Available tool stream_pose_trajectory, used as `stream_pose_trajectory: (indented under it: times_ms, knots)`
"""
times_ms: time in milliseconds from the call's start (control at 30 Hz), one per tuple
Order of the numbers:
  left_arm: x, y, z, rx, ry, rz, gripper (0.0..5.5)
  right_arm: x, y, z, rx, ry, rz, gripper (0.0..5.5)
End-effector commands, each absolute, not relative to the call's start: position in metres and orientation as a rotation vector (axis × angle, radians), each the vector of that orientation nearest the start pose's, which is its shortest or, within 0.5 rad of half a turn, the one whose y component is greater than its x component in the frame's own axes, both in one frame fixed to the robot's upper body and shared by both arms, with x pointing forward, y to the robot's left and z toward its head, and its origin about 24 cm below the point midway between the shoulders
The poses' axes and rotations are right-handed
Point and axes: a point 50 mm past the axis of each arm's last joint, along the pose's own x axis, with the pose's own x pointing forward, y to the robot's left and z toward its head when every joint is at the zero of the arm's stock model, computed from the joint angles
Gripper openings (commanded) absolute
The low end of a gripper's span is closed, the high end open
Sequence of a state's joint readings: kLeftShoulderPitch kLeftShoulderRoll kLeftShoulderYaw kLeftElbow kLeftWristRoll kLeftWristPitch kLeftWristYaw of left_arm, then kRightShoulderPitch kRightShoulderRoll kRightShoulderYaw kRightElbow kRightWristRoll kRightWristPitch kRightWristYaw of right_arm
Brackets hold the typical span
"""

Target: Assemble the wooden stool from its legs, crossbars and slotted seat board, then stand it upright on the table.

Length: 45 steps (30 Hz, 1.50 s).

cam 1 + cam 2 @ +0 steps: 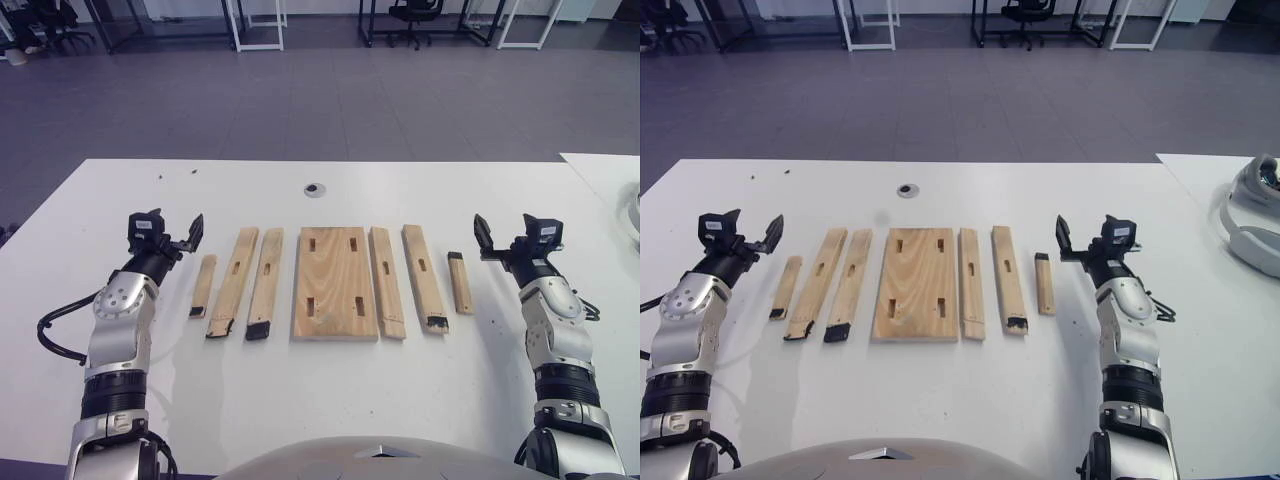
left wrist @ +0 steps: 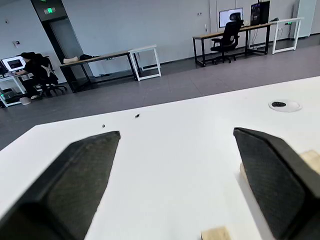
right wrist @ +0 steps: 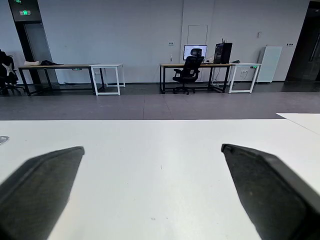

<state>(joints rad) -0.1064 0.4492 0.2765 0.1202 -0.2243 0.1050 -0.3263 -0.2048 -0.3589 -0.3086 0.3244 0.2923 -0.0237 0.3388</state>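
The slotted seat board (image 1: 335, 283) lies flat mid-table. Left of it lie two long legs (image 1: 233, 281) (image 1: 265, 284) and a short crossbar (image 1: 203, 286). To its right are two more legs (image 1: 388, 282) (image 1: 424, 277) and another short crossbar (image 1: 459, 283). All pieces are separate and parallel. My left gripper (image 1: 172, 228) hovers open just left of the left crossbar, holding nothing; its dark fingertips (image 2: 75, 185) frame bare table. My right gripper (image 1: 505, 232) stands open just right of the right crossbar, its fingers (image 3: 270, 190) apart over bare table.
A round cable grommet (image 1: 316, 189) sits in the white table (image 1: 330, 400) behind the seat board. A white headset (image 1: 1255, 210) rests on a neighbouring table at the far right. Bare table surface lies in front of the parts and at both sides.
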Motion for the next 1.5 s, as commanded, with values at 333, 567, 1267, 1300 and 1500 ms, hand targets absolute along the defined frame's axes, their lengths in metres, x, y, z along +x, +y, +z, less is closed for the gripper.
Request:
stream_pose_trajectory:
  times_ms: [333, 567, 1267, 1300, 1500]
  knots:
    - [0.213, 0.274, 0.026, 0.131, 0.562, -0.096, 3.74, 0.288, -0.269, 0.069, -0.050, 0.015, 0.051, 5.12]
    - [0.207, 0.279, 0.022, 0.165, 0.603, -0.109, 2.57, 0.286, -0.265, 0.064, -0.043, 0.028, 0.044, 5.12]
    - [0.285, 0.113, 0.193, 0.189, -0.400, -0.756, 1.29, 0.325, -0.078, 0.217, 0.952, -0.121, 0.820, 4.20]
    - [0.285, 0.112, 0.191, 0.224, -0.397, -0.765, 1.29, 0.324, -0.078, 0.217, 0.954, -0.109, 0.822, 4.04]
    - [0.285, 0.119, 0.184, 0.324, -0.382, -0.767, 1.29, 0.317, -0.079, 0.212, 0.971, -0.037, 0.856, 2.90]
